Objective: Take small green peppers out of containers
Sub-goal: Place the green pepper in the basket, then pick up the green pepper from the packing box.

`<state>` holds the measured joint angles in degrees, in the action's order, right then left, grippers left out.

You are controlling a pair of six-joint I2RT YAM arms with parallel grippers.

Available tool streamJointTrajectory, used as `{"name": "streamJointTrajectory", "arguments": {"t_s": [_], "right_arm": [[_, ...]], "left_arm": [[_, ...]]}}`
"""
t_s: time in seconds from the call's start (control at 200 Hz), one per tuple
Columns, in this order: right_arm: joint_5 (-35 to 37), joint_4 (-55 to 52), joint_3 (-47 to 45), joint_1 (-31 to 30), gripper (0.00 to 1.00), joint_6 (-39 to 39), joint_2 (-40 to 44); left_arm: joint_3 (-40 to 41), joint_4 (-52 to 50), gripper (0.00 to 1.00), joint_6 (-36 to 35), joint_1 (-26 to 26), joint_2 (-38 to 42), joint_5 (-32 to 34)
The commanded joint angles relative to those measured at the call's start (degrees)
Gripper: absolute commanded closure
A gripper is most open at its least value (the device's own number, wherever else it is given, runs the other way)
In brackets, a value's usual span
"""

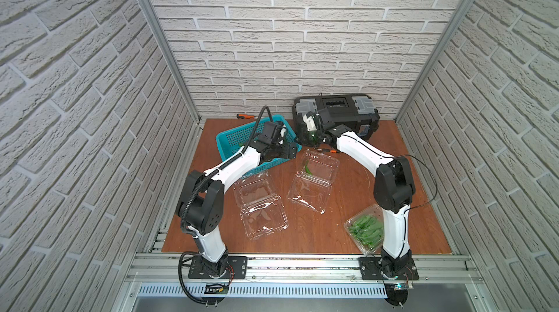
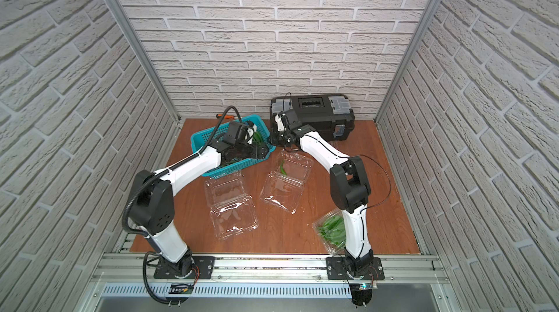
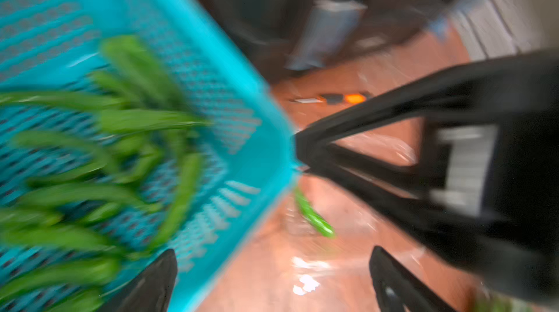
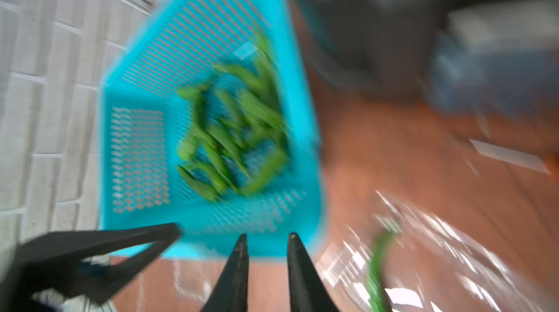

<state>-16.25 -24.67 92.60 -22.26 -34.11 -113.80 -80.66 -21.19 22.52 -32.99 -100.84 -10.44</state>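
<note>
At the far wall: a black plastic toolbox with grey latches (image 1: 335, 107) stands against the white brick-pattern wall (image 1: 302, 38). An orange-handled screwdriver (image 1: 246, 116) lies at the wall's foot to its left.
Room: three brick-pattern walls close the cell and meet at slanting aluminium corner posts (image 1: 163, 44). A slotted aluminium rail (image 1: 302, 268) along the near edge carries both arm bases.
Surface: a reddish-brown wood-grain tabletop (image 1: 348, 191), slightly glossy, fills the floor of the cell from rail to back wall.
Basket: a teal perforated plastic basket (image 1: 234, 137) sits at the back left, just beside the toolbox. A heap of slender glossy green peppers (image 3: 145, 119) lies in it.
Left container: a clear thin plastic clamshell (image 1: 260, 204), folded open, lies near the left arm, in front of the basket.
Middle container: a second clear clamshell (image 1: 314, 186), also open, lies mid-table. One green pepper (image 1: 307, 168) rests in its far half.
Right container: a third clear clamshell (image 1: 363, 228), packed with green peppers, sits at the near right. The right arm's lower link partly hides it.
Left gripper (image 3: 272, 259): it hangs over the basket's near right corner, fingers spread wide with nothing between them.
Right gripper (image 4: 267, 237): it hangs just beside that same corner, in front of the toolbox, fingers a narrow gap apart and holding nothing.
Wrist views: both are blurred.
</note>
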Motion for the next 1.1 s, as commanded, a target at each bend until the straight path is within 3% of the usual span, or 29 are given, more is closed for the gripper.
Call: {"name": "streamJointTrajectory", "arguments": {"t_s": [0.0, 0.135, 0.265, 0.675, 0.755, 1.095], "right_arm": [[6.23, 3.49, -10.8, 4.38, 0.76, -2.98, 10.17], [11.23, 3.49, -22.47, 8.44, 0.76, -4.12, 17.96], [16.07, 1.66, -27.42, 10.28, 0.76, -2.67, 23.65], [17.25, 0.06, -30.13, 11.37, 0.76, -0.17, 27.16], [16.53, 0.14, -29.86, 11.36, 0.76, -0.1, 26.9], [13.76, 1.62, -29.45, 11.37, 0.76, 0.28, 26.37]], "left_arm": [[-6.39, -6.79, 0.02, -9.12, -3.84, -5.5, -6.91], [-14.65, -12.54, 0.02, -11.17, -6.35, -14.24, -9.7], [-21.34, -18.46, 0.02, -12.77, -7.68, -20.62, -9.05], [-34.29, -32.05, 0.02, -11.88, -9.38, -31.94, 0.71], [-36.75, -34.5, 0.06, -11.8, -9.59, -33.76, 2.35], [-44.0, -35.67, 0.1, -10.98, -9.64, -38.89, 4.29]]}}
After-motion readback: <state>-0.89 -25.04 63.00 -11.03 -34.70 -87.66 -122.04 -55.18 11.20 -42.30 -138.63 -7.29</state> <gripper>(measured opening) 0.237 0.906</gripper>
